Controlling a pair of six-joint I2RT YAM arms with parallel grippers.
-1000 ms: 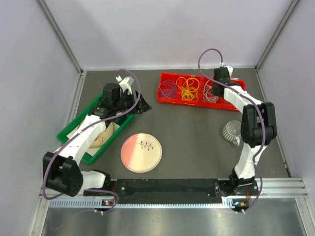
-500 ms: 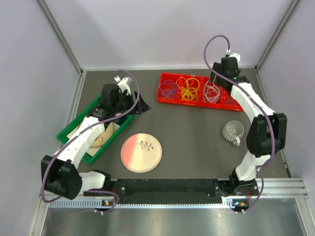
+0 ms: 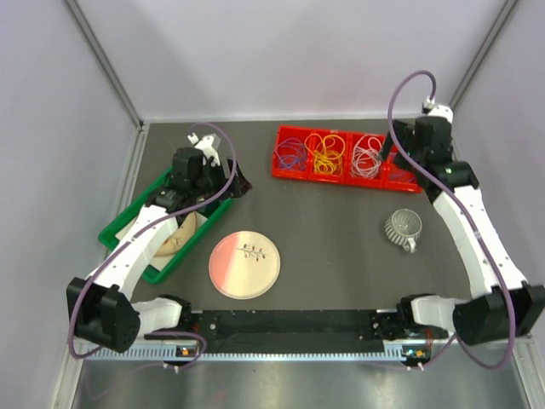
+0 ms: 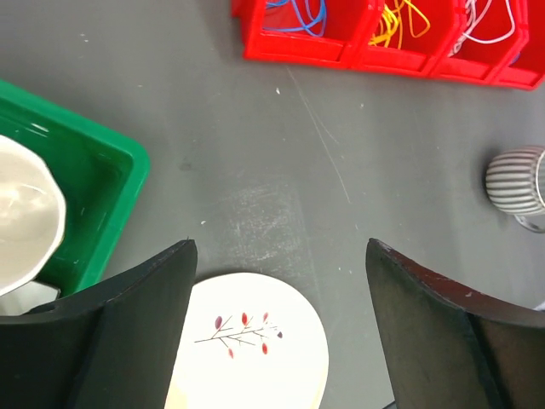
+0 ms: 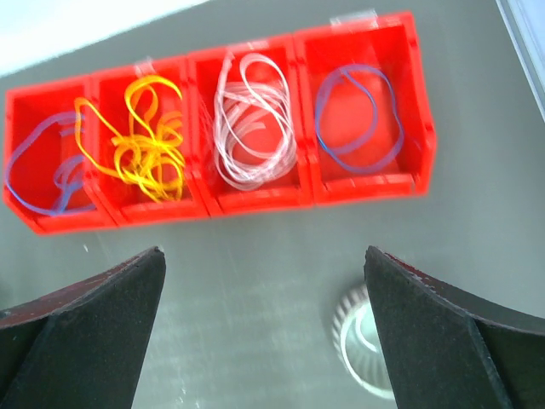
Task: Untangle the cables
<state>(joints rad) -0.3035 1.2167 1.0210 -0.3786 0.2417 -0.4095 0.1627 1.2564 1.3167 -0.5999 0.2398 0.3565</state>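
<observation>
The cables lie sorted in a red four-compartment bin point(image 3: 341, 175): blue-purple loops point(image 5: 43, 166), a yellow bundle point(image 5: 145, 141), pale white-pink loops point(image 5: 253, 119) and one blue loop point(image 5: 358, 115). From above I see the blue-purple point(image 3: 291, 153), yellow point(image 3: 326, 153) and white point(image 3: 366, 158) ones. My right gripper point(image 5: 264, 264) hangs open above the table just in front of the bin, holding nothing; the top view shows this gripper point(image 3: 397, 146) at the bin's right end. My left gripper point(image 4: 281, 256) is open and empty over the table, at the left point(image 3: 236, 184).
A pink-white plate point(image 3: 244, 264) with a twig pattern lies front centre, under my left gripper's view point(image 4: 255, 341). A green tray point(image 3: 119, 230) holding pale dishes sits at the left. A ribbed grey cup point(image 3: 403, 227) stands right of centre, below the red bin.
My right gripper has opened, lifted away from the white cables' compartment and swung right as its arm stretched out. The left gripper has opened a little wider and shifted slightly.
</observation>
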